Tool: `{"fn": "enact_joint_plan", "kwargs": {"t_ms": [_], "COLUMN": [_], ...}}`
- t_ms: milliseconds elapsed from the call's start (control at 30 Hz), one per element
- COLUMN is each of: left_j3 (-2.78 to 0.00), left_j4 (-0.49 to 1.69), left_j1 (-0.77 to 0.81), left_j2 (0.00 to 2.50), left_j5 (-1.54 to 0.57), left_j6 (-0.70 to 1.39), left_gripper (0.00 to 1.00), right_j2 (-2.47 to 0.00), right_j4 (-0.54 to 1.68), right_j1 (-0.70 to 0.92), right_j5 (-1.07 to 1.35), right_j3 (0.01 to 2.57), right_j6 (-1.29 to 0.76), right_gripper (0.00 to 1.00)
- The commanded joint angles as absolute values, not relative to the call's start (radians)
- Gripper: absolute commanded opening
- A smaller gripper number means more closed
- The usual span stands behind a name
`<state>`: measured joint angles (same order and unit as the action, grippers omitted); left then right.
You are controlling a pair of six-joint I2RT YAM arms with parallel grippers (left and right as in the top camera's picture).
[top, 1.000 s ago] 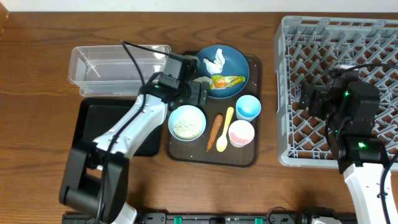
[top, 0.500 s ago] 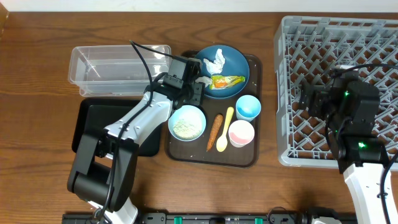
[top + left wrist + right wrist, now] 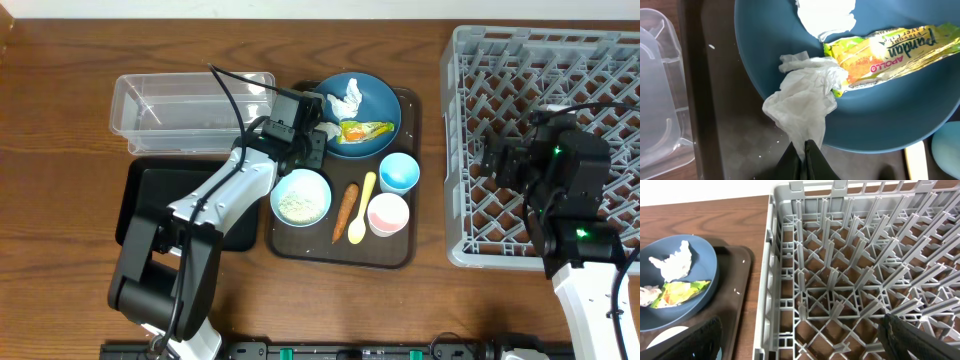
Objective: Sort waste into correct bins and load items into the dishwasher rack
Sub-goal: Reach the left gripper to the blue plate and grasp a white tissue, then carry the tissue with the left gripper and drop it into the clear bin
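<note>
Now the left end effector [image 3: 802,161] is clenched on a tissue [image 3: 802,105], pinching its lower tip. The tissue lies across the near rim of the dish [image 3: 880,120], just ahead of the fingers. Beyond it, to the end effector's right, the wrapper [image 3: 895,50] rests in the dish touching the tissue, and a second tissue [image 3: 826,15] sits farther in. The tub [image 3: 660,100] stands off to its left. The right end effector [image 3: 800,332] hangs released, fingers wide apart, above the rack [image 3: 850,270].
</note>
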<state>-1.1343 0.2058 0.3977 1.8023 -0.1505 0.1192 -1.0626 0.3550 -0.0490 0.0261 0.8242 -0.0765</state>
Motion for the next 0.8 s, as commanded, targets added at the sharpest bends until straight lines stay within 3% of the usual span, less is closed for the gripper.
{"fn": "enact_joint_plan", "kwargs": {"t_ms": [0, 167, 367, 633, 700, 767], "left_j3": [-1.14, -1.144, -1.144, -1.142, -1.142, -1.142], "left_j4": [0.206, 0.201, 0.2, 0.215, 0.214, 0.214], "left_j1": [0.399, 0.395, 0.34, 0.177, 0.15, 0.131], "left_j2": [1.71, 1.55, 1.407, 1.439, 1.467, 1.494], "left_j5": [-0.138, -0.125, 0.064, 0.11, 0.11, 0.109], "left_j6": [0.114, 0.113, 0.113, 0.113, 0.114, 0.114], "left_gripper": [0.06, 0.06, 0.06, 0.07, 0.11, 0.22], "right_j2": [-1.058, -1.058, -1.058, -1.059, -1.059, -1.058], "right_j4": [0.356, 0.356, 0.356, 0.356, 0.356, 0.356], "right_j1": [-0.032, -0.032, -0.032, -0.032, -0.032, -0.032], "right_j5": [0.027, 0.027, 0.027, 0.027, 0.027, 0.027], "right_j3": [0.849, 0.849, 0.849, 0.849, 0.849, 0.849], "right_j6": [-0.081, -0.081, -0.081, -0.081, -0.081, -0.081], "right_gripper": [0.99, 0.99, 0.99, 0.99, 0.99, 0.99]}}
